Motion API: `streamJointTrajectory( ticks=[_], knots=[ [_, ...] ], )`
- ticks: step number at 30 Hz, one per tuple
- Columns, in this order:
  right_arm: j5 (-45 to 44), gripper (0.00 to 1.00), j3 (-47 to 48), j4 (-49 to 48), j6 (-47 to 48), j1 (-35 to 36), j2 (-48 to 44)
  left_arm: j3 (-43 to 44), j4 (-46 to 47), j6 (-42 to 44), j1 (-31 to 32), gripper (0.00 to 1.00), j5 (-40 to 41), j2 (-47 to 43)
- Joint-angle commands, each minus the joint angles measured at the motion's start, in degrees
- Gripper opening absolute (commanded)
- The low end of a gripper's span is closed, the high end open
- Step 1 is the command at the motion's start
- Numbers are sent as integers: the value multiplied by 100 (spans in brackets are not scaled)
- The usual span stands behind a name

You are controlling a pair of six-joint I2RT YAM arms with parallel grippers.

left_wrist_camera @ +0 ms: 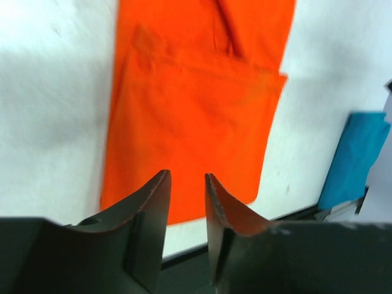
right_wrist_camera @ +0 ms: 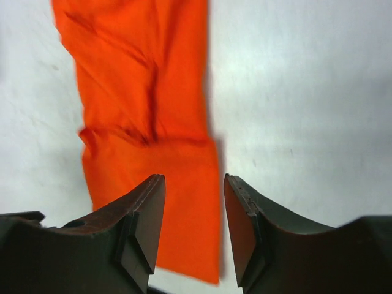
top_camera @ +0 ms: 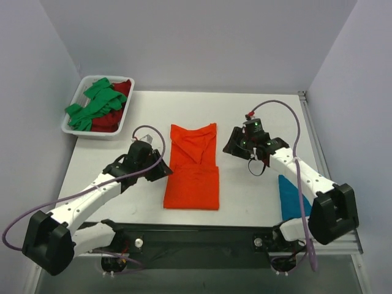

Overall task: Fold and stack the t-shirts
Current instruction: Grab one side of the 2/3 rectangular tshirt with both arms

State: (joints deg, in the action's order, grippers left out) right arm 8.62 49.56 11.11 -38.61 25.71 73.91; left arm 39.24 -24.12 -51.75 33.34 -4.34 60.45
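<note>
The orange t-shirt (top_camera: 193,168) lies flat in the middle of the table, its near half doubled into a neat rectangle and its far part narrower and creased. My left gripper (top_camera: 162,172) hovers at the shirt's left edge, open and holding nothing. My right gripper (top_camera: 232,146) hangs just off its upper right edge, also open and empty. The left wrist view shows the orange t-shirt (left_wrist_camera: 196,110) beyond the parted left gripper (left_wrist_camera: 187,177), with a folded teal t-shirt (left_wrist_camera: 358,159) farther off. The right wrist view has the orange t-shirt (right_wrist_camera: 147,110) under the right gripper (right_wrist_camera: 194,179).
A white tray (top_camera: 95,134) at the back left holds a green t-shirt (top_camera: 98,101) heaped over a dark red one (top_camera: 110,119). The teal t-shirt (top_camera: 293,197) lies folded by the right arm's base. White walls close in the table on three sides.
</note>
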Motion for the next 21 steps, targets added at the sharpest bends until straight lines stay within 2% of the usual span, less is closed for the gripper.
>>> streamJointTrajectory(
  ticks=[1, 2, 3, 4, 7, 12, 16, 21],
  knots=[
    [368, 42, 1114, -206, 635, -242, 974, 748, 809, 340, -731, 38, -400, 817],
    [377, 41, 1718, -224, 722, -251, 1472, 1004, 969, 384, -863, 37, -549, 1350],
    [368, 41, 1976, -224, 854, -251, 1721, 1276, 1058, 498, -1099, 36, -568, 1634],
    [351, 39, 2266, -215, 907, -269, 1958, 1905, 1041, 586, -1163, 36, -507, 1924],
    [298, 39, 3075, -180, 1048, -312, 2715, 2840, 1014, 946, -1356, 36, -594, 3328],
    [377, 40, 4068, 21, 1206, -427, 3735, 4371, 559, 1429, -1462, 37, -278, 4571],
    [447, 41, 4438, 101, 1303, -497, 4245, 5241, 312, 1877, -1541, 38, -418, 5450],
    [491, 41, 4466, 93, 1347, -497, 4536, 5944, 102, 2177, -1576, 44, -331, 6285]
  ],
)
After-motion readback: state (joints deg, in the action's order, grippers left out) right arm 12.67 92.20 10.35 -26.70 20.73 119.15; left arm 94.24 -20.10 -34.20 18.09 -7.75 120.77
